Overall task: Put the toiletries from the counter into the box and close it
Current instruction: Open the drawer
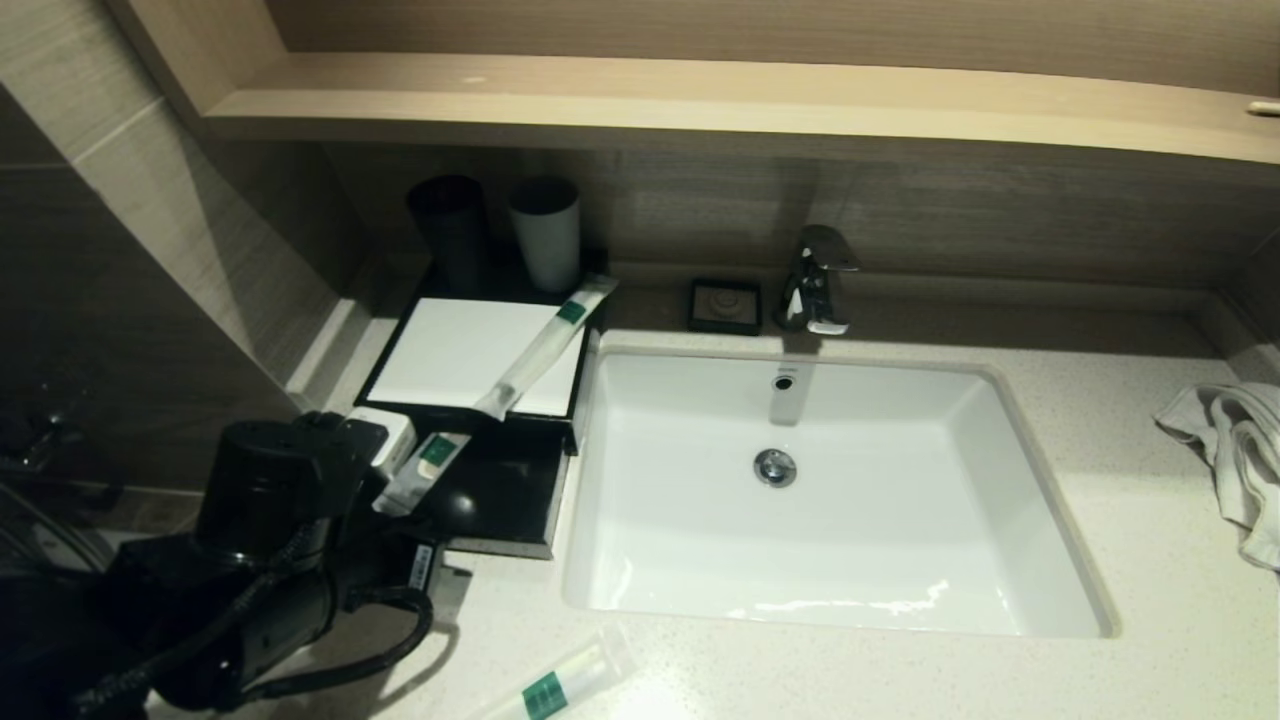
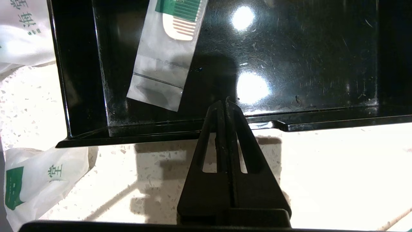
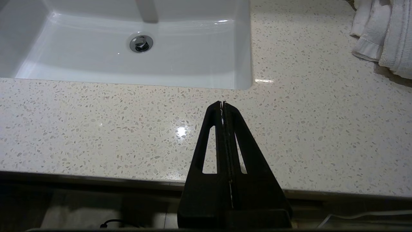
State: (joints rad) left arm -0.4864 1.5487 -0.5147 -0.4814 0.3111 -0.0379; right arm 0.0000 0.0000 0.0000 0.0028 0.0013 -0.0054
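Observation:
The black box (image 1: 470,350) with a white top panel stands left of the basin, its drawer (image 1: 500,500) pulled out. A long tube (image 1: 545,345) lies across the box top. A comb packet (image 2: 164,54) rests inside the drawer. One sachet (image 2: 22,32) lies on the counter (image 1: 1150,600) beside the drawer, another sachet (image 2: 32,180) lies by the drawer's front corner. A second tube (image 1: 555,685) lies on the counter's front edge. My left gripper (image 2: 224,103) is shut and empty, its tips over the drawer's front rim. My right gripper (image 3: 222,103) is shut and empty over the counter's front edge.
The white basin (image 1: 830,500) with its faucet (image 1: 815,280) fills the middle. A white towel (image 1: 1235,450) lies at the right. A black soap dish (image 1: 725,305) and two cups (image 1: 545,230) stand along the back wall, under a wooden shelf (image 1: 700,100).

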